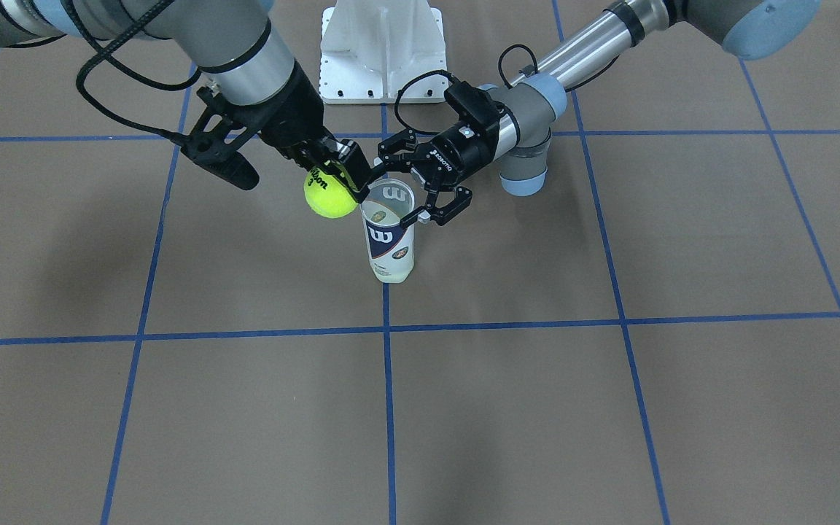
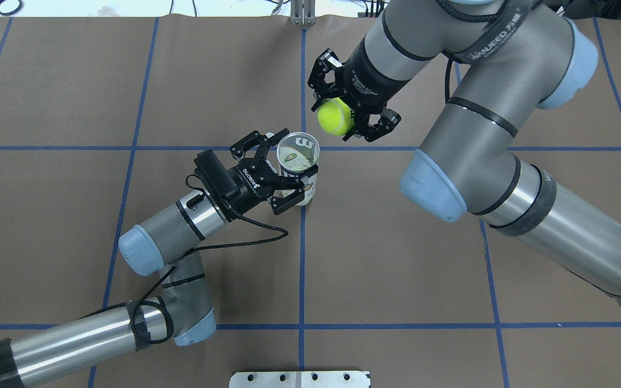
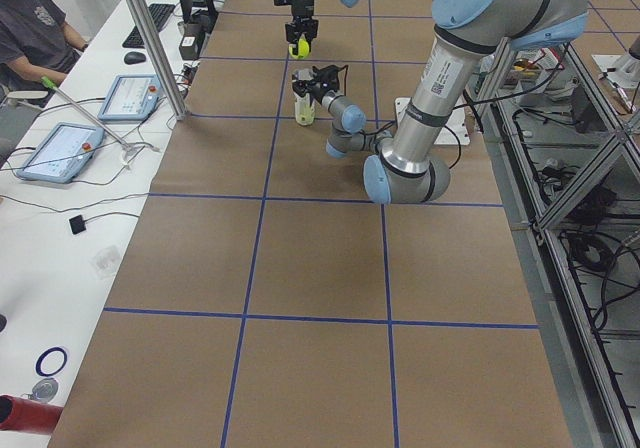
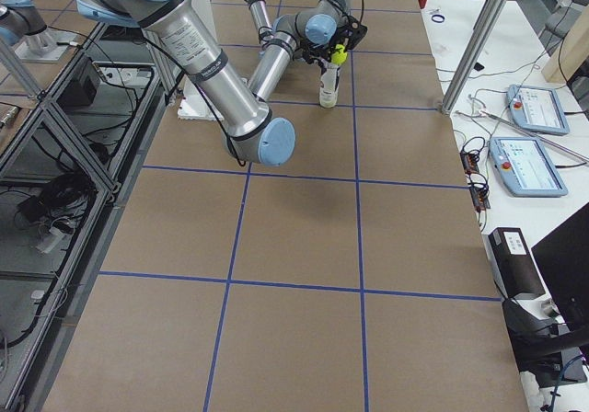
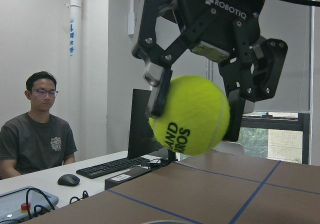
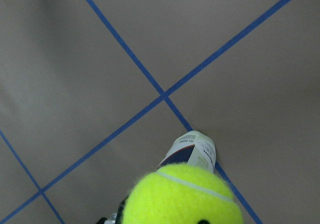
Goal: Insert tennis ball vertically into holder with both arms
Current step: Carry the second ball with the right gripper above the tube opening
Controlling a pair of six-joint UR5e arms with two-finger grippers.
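Observation:
The holder (image 1: 389, 244), a clear tube with a navy and white label, stands upright on the table with its mouth open (image 2: 298, 153). My left gripper (image 1: 392, 199) straddles it just below the rim, one finger on each side, and the pads look to be touching it. My right gripper (image 2: 337, 116) is shut on a yellow tennis ball (image 1: 329, 194) and holds it in the air beside the tube's mouth, slightly higher than the rim. The right wrist view shows the ball (image 6: 182, 196) with the tube (image 6: 192, 151) below it. The left wrist view shows the gripped ball (image 5: 192, 114).
The white pedestal base (image 1: 381, 51) stands at the robot's side of the table, behind the tube. Blue tape lines cross the brown table top. An operator (image 5: 37, 129) sits at a side desk with tablets (image 3: 60, 148) beyond the table's edge.

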